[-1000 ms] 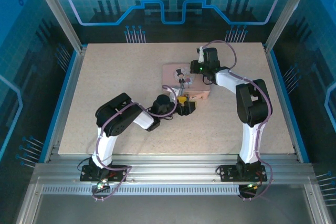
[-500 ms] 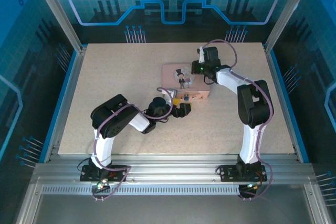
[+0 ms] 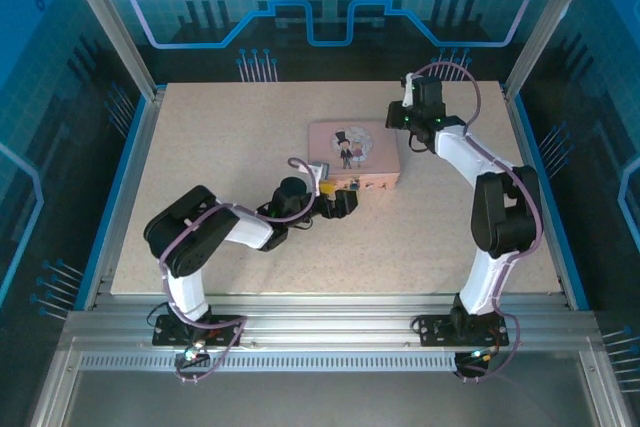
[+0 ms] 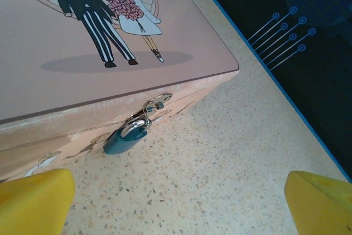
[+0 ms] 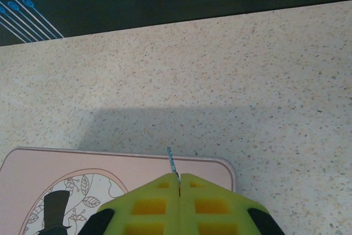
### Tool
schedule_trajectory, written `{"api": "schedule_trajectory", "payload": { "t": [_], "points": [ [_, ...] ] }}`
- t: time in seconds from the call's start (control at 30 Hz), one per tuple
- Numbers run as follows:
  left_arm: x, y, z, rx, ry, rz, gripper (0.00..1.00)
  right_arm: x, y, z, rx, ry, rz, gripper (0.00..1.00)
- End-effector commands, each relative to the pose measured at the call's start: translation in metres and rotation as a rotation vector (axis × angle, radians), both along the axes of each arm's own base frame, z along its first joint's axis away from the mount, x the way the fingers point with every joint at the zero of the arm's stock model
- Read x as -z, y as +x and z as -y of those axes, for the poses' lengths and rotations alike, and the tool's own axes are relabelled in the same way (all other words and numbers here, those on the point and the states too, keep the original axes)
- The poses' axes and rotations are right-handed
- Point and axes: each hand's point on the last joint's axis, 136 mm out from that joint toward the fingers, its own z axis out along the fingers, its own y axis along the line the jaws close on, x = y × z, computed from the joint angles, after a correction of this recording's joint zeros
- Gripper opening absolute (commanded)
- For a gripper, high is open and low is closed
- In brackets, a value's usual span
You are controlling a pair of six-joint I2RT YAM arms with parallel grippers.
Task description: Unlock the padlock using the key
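A small teal padlock point(image 4: 125, 138) with a silver shackle hangs from the hasp point(image 4: 154, 103) on the front wall of the pink picture-lidded tin point(image 4: 110, 86). My left gripper point(image 4: 176, 213) faces that wall low over the table. It is open, its yellow fingertips point(image 4: 33, 202) far apart with bare table between them. The padlock lies ahead of it, to the left. My right gripper point(image 5: 179, 179) is shut on the key point(image 5: 171, 159), whose thin blue blade sticks out past the fingertips. It hovers over the tin's far right corner point(image 5: 220, 166).
From above, the tin point(image 3: 352, 152) sits mid-table, with the left gripper point(image 3: 340, 201) at its near side and the right gripper point(image 3: 398, 119) at its back right. Speckled table stretches all round; a blue-edged border and dark walls close it in.
The left gripper has opened wider and drawn back from the tin's front, its arm swinging left. The right arm has moved off the lid toward the back right, the key still in its grip.
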Motion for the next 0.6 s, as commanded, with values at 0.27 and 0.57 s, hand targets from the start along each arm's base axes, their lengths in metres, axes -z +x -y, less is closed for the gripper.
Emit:
{"api": "schedule_trajectory", "payload": {
  "t": [0.27, 0.57],
  "points": [
    [0.004, -0.001, -0.009, 0.001, -0.042, -0.155, 0.98, 0.038, 0.006, 0.04, 0.114, -0.03, -0.093, 0.0],
    [0.015, 0.006, 0.0, -0.023, -0.007, -0.095, 0.94, 0.073, 0.033, 0.036, 0.096, -0.039, -0.168, 0.0]
  ]
}}
